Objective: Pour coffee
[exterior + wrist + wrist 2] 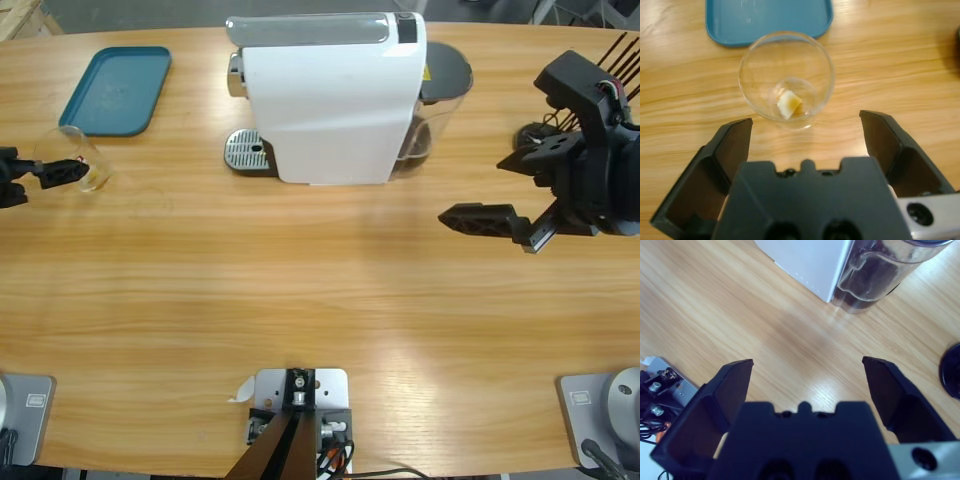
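Both grippers gaped wide, gripping nothing.
Left gripper (805, 130) hovered just short of glass (786, 79), a small pale lump at its bottom, tray (769, 20) beyond; right gripper (807, 375) hung over bare table (740, 315), machine (805, 260) ahead.

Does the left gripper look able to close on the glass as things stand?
Probably yes. The left gripper is open and lined up with the glass, which stands just ahead of its jaws on bare table. The blue tray lies beyond it, out of the way.
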